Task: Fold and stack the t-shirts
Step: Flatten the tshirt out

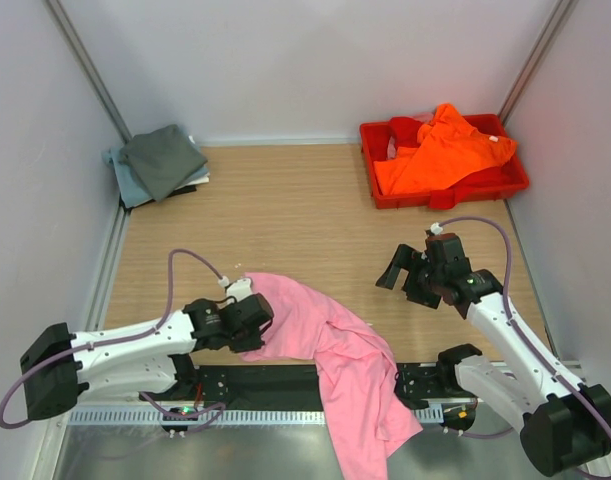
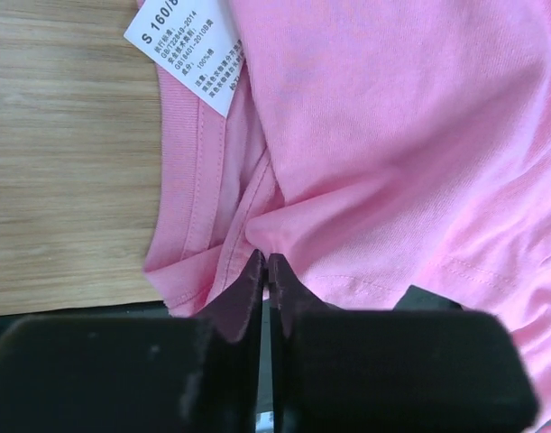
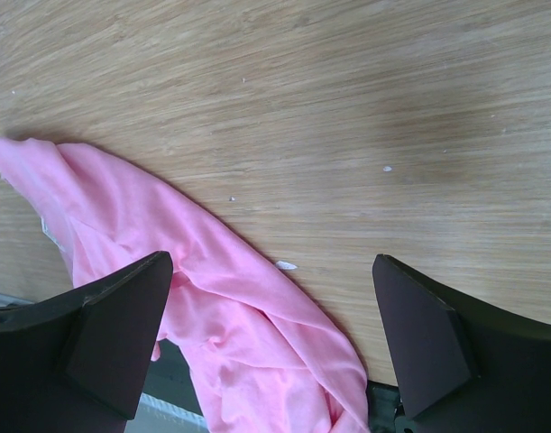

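Your left gripper (image 2: 264, 262) is pinched nearly closed on a fold of the pink t-shirt (image 1: 325, 345) by the collar and size label (image 2: 189, 45), I'd guess to drag it flat. It's bunched along the table's (image 1: 285, 210) near edge, one end hanging off. Your right gripper (image 3: 271, 260) hangs wide open over bare wood, holding nothing. Far left corner: dark grey t-shirt (image 1: 165, 158) folded on the blue-grey t-shirt (image 1: 125, 180). Far right: orange t-shirt (image 1: 440, 155) crumpled in the red tray (image 1: 510, 185).

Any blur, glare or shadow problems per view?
Top external: even light, sharp, no glare. Left wrist: pink t-shirt and its label in focus, left gripper near-black and soft-edged. Right wrist: table grain crisp, right gripper dark and slightly blurred.
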Controlling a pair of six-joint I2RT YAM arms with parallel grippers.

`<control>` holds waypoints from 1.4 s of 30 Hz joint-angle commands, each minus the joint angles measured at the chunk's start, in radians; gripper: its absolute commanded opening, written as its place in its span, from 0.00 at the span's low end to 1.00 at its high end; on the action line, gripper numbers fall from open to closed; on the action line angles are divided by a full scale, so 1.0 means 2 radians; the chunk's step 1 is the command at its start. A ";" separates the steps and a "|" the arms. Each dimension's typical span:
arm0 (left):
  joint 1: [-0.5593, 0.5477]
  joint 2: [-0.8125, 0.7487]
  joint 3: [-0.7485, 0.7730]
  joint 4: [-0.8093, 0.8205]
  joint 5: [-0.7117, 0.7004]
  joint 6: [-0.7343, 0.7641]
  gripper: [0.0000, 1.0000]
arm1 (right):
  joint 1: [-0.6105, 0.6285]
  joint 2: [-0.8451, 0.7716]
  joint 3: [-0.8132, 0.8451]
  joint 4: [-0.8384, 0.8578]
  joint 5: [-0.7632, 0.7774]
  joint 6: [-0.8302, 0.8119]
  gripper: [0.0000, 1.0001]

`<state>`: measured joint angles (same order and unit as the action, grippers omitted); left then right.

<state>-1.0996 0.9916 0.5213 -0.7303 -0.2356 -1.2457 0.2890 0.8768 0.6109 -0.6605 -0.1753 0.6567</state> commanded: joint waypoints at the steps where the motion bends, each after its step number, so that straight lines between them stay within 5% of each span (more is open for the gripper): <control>1: -0.002 0.005 0.032 0.013 -0.021 0.015 0.00 | 0.003 -0.001 0.002 0.010 0.006 -0.006 1.00; 7: 0.009 0.026 0.193 -0.105 -0.111 0.095 0.00 | 0.004 0.002 0.016 0.011 -0.003 -0.004 1.00; 10: 0.073 0.056 0.319 -0.132 -0.109 0.184 0.00 | 0.003 0.007 0.042 0.007 -0.006 -0.006 1.00; 14: 0.249 0.089 0.416 -0.133 -0.032 0.284 0.00 | 0.002 0.017 0.071 -0.002 -0.011 -0.010 1.00; 18: 0.336 0.122 0.507 -0.179 -0.013 0.332 0.00 | 0.003 0.022 0.093 -0.016 -0.014 -0.018 1.00; 27: 0.496 0.109 0.421 -0.163 0.056 0.384 0.00 | 0.043 0.017 0.073 -0.017 -0.053 -0.015 1.00; 30: 0.563 0.115 0.398 -0.153 0.089 0.393 0.00 | 0.104 0.023 0.086 -0.040 -0.043 -0.022 0.95; 42: 0.622 0.154 0.390 -0.147 0.067 0.387 0.00 | 0.428 0.016 0.103 -0.152 0.165 0.115 0.65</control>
<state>0.1120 1.2705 1.2896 -1.0481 -0.1005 -0.4858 1.0386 0.9440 0.7994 -0.8890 0.0040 0.7689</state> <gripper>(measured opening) 0.005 0.683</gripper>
